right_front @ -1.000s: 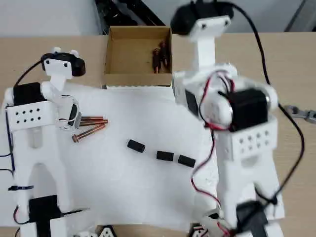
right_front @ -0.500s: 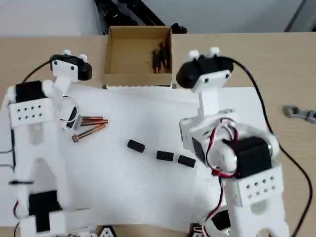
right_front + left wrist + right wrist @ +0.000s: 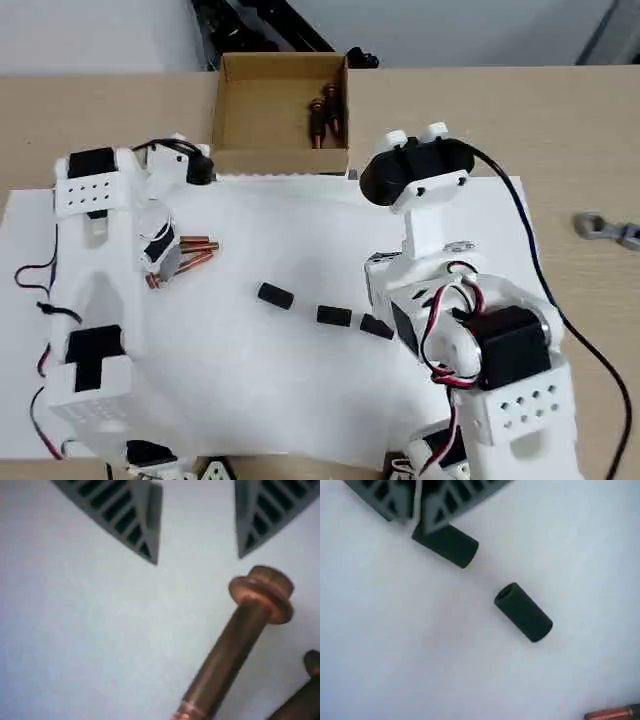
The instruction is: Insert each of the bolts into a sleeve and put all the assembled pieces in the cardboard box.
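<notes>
Three copper bolts lie on the white sheet at the left. My left gripper hangs open just above them; one bolt's flanged head lies a little beyond its fingertips, not between them. Three black sleeves lie in a row mid-sheet: one, one, and one partly under the right arm. My right gripper is shut with nothing in it, its tips just over one sleeve; a second sleeve lies apart. The cardboard box at the back holds assembled pieces.
The white sheet covers the wooden table between the arms. A metal wrench lies on the bare wood at the far right. The left arm's base and the right arm's base take up the near corners.
The right arm has pulled back from the box and come down over the row of sleeves. The left arm has swung forward and lowered its gripper over the bolts.
</notes>
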